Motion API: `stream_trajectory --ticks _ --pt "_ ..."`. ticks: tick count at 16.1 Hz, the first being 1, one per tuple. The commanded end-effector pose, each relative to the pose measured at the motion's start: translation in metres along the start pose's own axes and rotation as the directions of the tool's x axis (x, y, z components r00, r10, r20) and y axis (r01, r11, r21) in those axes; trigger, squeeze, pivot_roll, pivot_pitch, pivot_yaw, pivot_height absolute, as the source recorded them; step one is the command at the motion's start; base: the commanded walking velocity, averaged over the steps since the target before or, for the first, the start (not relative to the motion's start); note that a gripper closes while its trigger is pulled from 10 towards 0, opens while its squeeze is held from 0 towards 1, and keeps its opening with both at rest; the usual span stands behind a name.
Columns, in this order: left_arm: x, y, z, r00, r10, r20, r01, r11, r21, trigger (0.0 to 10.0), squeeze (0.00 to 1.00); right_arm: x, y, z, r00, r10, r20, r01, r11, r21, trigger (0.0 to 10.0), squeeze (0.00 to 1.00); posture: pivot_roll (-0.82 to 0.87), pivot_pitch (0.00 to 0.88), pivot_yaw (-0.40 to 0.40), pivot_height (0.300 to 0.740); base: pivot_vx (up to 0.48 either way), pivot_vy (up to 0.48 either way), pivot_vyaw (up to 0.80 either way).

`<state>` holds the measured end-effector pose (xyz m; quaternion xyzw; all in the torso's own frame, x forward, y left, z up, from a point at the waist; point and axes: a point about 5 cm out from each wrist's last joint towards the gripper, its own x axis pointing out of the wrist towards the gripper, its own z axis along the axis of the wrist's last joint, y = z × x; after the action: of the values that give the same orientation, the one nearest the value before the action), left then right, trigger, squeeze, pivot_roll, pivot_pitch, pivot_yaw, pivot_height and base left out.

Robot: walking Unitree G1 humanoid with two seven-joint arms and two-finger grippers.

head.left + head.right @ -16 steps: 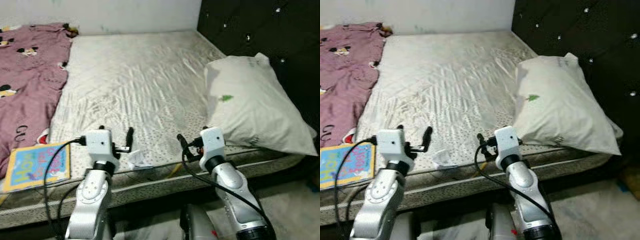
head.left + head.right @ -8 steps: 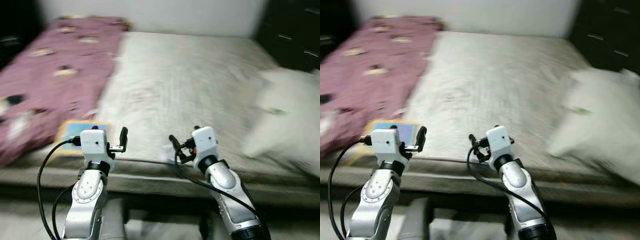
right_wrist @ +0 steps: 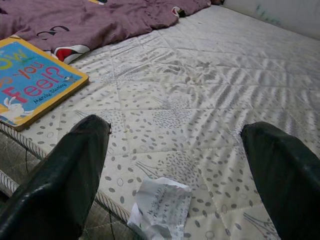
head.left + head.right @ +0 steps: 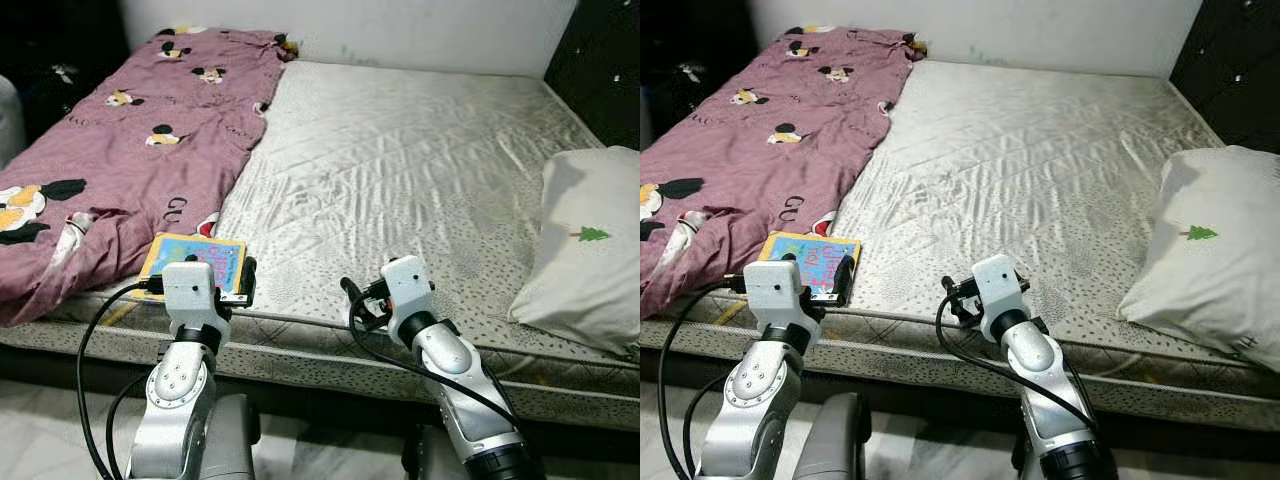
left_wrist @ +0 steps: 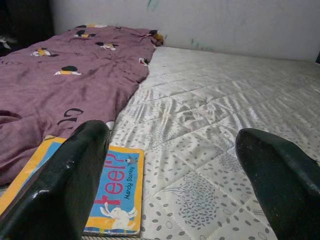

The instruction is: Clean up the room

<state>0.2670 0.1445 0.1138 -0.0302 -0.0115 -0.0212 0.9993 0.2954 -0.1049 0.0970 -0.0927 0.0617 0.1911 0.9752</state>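
Bare mattress [image 4: 420, 150] takes up most of the scene, and the robot stands at its near long edge with both arms raised over that edge, presumably to size up what needs clearing. Nearest of all, the left gripper [image 4: 247, 283] hangs at the near edge with its jaws wide and holding nothing, its fingers [image 5: 65, 185] framing the children's board book [image 5: 107, 200] that lies flat at the near edge, just beside the blanket's hem. To its right the right gripper [image 4: 351, 300] is likewise spread wide and empty, held above a crumpled scrap of white paper [image 3: 160, 207] that sits right on the near edge of the mattress (likely the litter it means to pick up first). Further in, the maroon cartoon-print blanket [image 4: 120, 160] sprawls unfolded along the left side up to the far left corner, where something small lies on it. Over at the right edge, a white pillow [image 4: 590, 250] with a small green tree mark rests close to the dark headboard [image 4: 600, 60].
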Motion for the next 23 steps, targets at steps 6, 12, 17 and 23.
stream_trajectory --ticks 6,12,17,23 --pt "0.002 0.001 0.001 1.000 0.002 -0.002 -0.002 1.000 0.013 10.0 0.00 0.002 0.007 -0.006 0.997 0.061 -0.045 -0.061 0.998 0.017 10.0 0.00 -0.03 0.006 -0.038 0.503 0.000 0.000 0.00" --pt "-0.001 0.004 0.002 1.000 0.029 0.005 -0.029 0.999 0.021 10.0 0.00 0.010 0.024 -0.003 0.979 0.198 -0.046 -0.201 0.976 -0.080 10.0 0.00 -0.01 0.013 -0.037 0.503 0.000 0.000 0.27" --pt "0.001 -0.005 0.005 1.000 0.001 0.005 -0.001 1.000 0.014 10.0 0.00 0.018 0.021 -0.004 0.990 0.137 -0.043 -0.139 0.988 -0.067 10.0 0.00 0.02 0.026 -0.029 0.503 0.000 0.000 0.42" --pt "-0.016 0.018 0.000 0.998 0.038 -0.040 -0.034 0.996 0.080 10.0 0.00 0.033 -0.008 -0.001 0.997 -0.065 -0.047 0.062 0.996 -0.065 10.0 0.00 0.05 0.043 -0.012 0.503 0.000 0.000 0.00"
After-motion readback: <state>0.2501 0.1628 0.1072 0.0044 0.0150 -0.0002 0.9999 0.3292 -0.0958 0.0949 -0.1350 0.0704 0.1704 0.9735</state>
